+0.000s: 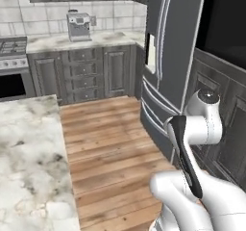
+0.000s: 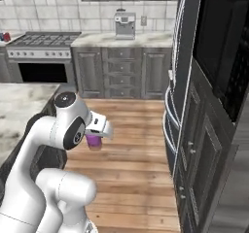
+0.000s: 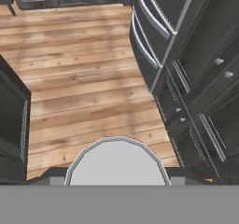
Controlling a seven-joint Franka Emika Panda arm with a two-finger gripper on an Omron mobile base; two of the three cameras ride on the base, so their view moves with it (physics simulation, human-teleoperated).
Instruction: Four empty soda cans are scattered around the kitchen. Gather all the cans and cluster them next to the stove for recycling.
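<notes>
Above the wooden floor point(image 2: 131, 144), between the marble island point(image 2: 19, 106) and the tall dark fridge point(image 2: 187, 57), the gripper point(image 2: 95, 141) pinches a purple soda can point(image 2: 94, 142) held upright at the end of the folded white arm. On the far counter, the stove point(image 2: 44, 39) has a red can point(image 2: 6, 36) and a blue one just beside it. 1 coffee machine point(image 2: 124, 24) stands further right.

A marble counter point(image 2: 97, 39) carries a coffee machine point(image 2: 124, 24) beside the stove point(image 2: 44, 39).

Purple soda can point(image 2: 94, 142) upright in tool point(image 2: 95, 141), stove point(image 2: 44, 39) far
</notes>
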